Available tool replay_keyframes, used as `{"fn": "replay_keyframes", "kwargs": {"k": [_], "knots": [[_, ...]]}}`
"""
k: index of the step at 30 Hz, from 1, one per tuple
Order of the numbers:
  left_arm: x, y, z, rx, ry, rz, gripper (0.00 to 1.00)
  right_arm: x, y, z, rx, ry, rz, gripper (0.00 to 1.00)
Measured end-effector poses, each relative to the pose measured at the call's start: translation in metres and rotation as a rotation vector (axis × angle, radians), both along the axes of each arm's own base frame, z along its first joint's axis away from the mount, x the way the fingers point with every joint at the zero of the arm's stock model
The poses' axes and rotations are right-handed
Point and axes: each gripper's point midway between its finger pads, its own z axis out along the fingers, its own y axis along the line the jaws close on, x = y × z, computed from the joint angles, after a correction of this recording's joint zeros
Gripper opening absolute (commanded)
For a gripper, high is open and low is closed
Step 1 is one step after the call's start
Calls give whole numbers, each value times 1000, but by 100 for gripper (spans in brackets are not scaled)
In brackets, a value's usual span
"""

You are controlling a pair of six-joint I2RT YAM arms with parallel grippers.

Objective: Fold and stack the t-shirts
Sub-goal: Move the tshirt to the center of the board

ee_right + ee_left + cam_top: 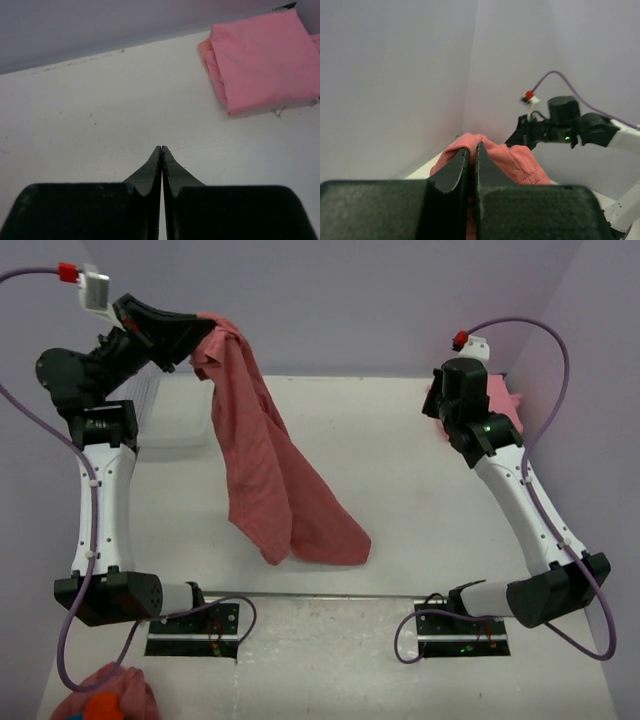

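Two tees in view, one per side. At the near-left corner a pink cloth lump (pixel 105 695) with an orange patch lies beside the left arm's base. Left gripper (pixel 197 338) is raised high at back-left, its fingers clamped on a bunched edge of the rose-red t-shirt (pixel 265 460). The left wrist view shows the cloth humped over the pinched tips. The shirt hangs down and drapes diagonally toward centre. Its lower end lies crumpled on the white table (pixel 420 480), and the upper part is clear of the surface. Right gripper (pixel 161 148) has its fingers pressed together with nothing between them. It points down at bare tabletop, and the tips are well clear of it. The folded pink t-shirt (pixel 265 60) lies flat at the back-right by the wall, apart from the right gripper. In the top view it is mostly hidden behind the right wrist.
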Motion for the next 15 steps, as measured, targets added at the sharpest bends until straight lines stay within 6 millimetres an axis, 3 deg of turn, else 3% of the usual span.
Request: {"fn": "replay_keyframes", "kwargs": {"k": [3, 7, 10, 15], "knots": [[29, -14, -57, -5, 141, -9, 0, -4, 0, 22, 18, -49, 5, 0], [75, -19, -154, 2, 360, 37, 0, -6, 5, 35, 41, -76, 37, 0], [115, -6, -222, -6, 534, 144, 0, -7, 13, 27, 55, -57, 75, 0], [162, 6, -307, 28, 720, 265, 0, -11, 21, -3, 57, 17, 122, 0]]}}
